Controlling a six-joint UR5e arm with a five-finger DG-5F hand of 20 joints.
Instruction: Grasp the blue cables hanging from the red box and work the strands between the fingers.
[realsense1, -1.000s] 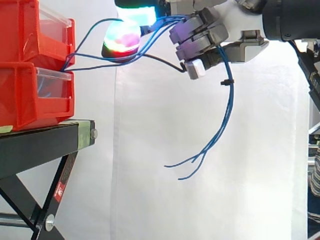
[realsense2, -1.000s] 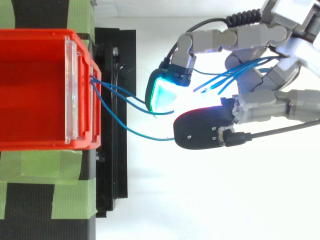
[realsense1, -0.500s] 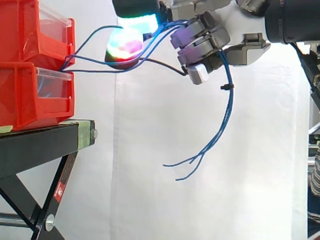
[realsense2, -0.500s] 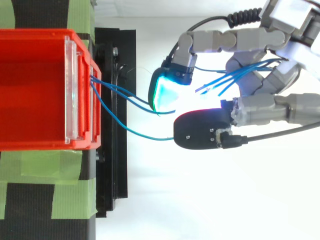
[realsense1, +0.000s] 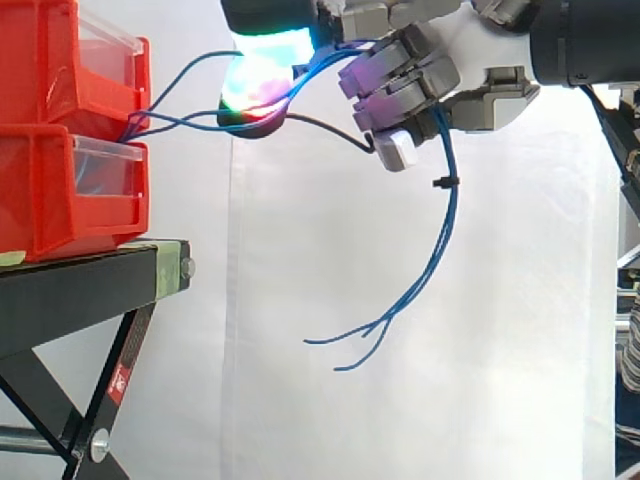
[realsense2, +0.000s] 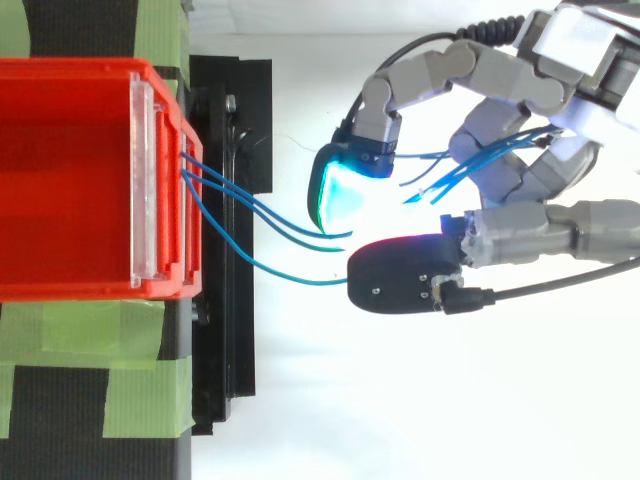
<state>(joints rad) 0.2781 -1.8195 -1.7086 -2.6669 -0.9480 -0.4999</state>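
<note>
Beside the red box (realsense1: 45, 75), hand (realsense1: 470, 55) curled around blue cables (realsense1: 446, 225) (ends dangling below).

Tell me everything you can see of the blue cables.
Several thin, flexible blue cables leave the front of the red box, arc across the gap to the hand, whose curled fingers hold them, then hang below it in a curve. A small black tie bundles them; their loose ends splay apart.

Reaches in from the right edge on a dark arm (realsense1: 590, 40) held high and roughly level. Grips the blue cables (realsense1: 446, 215) with the hand (realsense1: 470, 60), some fingers folded tight over the strands. Stretches the others leftward, fingertips (realsense2: 340, 195) glowing cyan and green.
</note>
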